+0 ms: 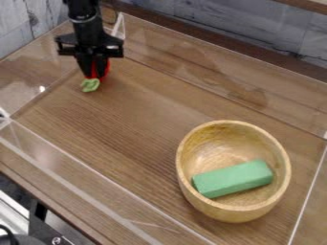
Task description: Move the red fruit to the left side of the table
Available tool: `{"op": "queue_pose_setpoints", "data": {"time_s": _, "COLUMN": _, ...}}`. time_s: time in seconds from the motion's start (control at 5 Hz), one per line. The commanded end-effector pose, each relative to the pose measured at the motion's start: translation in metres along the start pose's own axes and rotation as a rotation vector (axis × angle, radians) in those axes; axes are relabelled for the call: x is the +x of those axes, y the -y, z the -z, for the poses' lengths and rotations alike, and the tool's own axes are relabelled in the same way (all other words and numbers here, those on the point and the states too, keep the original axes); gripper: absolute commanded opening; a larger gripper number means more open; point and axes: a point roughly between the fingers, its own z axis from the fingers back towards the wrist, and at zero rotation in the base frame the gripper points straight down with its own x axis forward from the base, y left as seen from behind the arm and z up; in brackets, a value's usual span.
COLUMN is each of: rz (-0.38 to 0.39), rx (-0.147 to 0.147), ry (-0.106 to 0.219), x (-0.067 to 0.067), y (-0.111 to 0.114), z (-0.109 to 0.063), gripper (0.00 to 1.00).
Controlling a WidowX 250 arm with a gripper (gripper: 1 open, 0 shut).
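Note:
My gripper (94,75) hangs straight down over the far left part of the brown wood-grain table (141,134). It is shut on the red fruit (94,77), a small strawberry-like toy. The red body shows between the black fingers and its light green leafy cap pokes out just below them, at or very near the tabletop. Whether the cap touches the wood I cannot tell.
A round light wooden bowl (205,144) stands at the front right and holds a green rectangular block (234,179). Clear acrylic walls (38,57) edge the table; the left wall runs close beside the gripper.

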Motion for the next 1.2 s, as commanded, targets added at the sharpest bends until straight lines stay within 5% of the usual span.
{"op": "queue_pose_setpoints", "data": {"time_s": 0.0, "rz": -0.026, "rx": -0.008, "ry": 0.038, "x": 0.022, "y": -0.008, "z": -0.001, "gripper": 1.0}}
{"op": "queue_pose_setpoints", "data": {"time_s": 0.4, "rz": -0.086, "rx": -0.044, "ry": -0.005, "x": 0.015, "y": -0.018, "z": 0.0, "gripper": 1.0}}
{"op": "queue_pose_setpoints", "data": {"time_s": 1.0, "rz": -0.102, "rx": -0.105, "ry": -0.041, "x": 0.016, "y": 0.002, "z": -0.011, "gripper": 1.0}}
